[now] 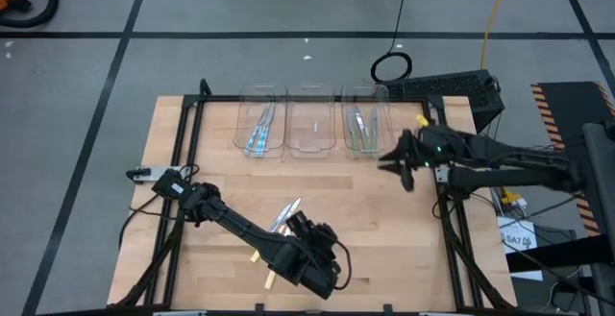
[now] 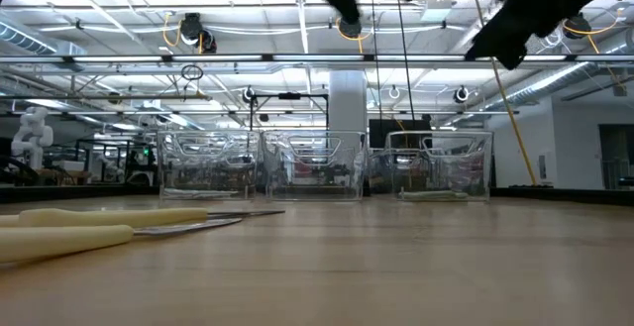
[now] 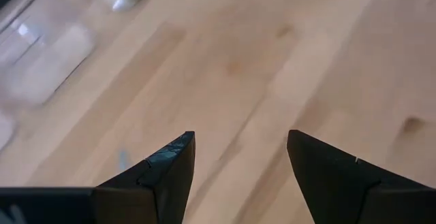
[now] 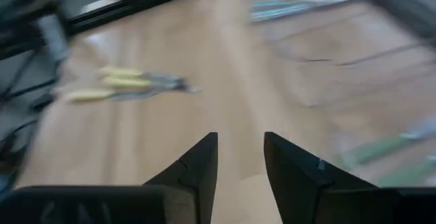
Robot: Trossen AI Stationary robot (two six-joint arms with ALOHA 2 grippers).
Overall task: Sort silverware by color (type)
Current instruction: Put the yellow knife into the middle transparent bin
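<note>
On my overhead feed the wooden desk [image 1: 384,230] carries three clear bins in a row along its far edge. The left bin [image 1: 261,121] holds the blue-handled utensils [image 1: 259,133]. The middle bin [image 1: 311,121] looks bare to me. The right bin [image 1: 365,121] holds the green-handled utensils [image 1: 360,129].

My left gripper [image 1: 288,222] hangs well above the near middle of the desk, near the pale yellow utensils [image 1: 279,228]; they lie together there, silvery heads pointing far and right, handles toward the near edge. It does not touch them. The left wrist camera shows its fingers [image 3: 170,173] spread wide with only bare wood between them, nothing held.

From desk height, the yellow handles lie flat at the near left, and the three bins stand in a line behind them.

My right gripper [image 1: 396,159] hangs in the air just near and right of the right bin, apart from it. In its wrist camera the fingers [image 4: 194,166] stand partly apart with a narrow gap, holding nothing; the yellow utensils show well beyond them on the wood.
</note>
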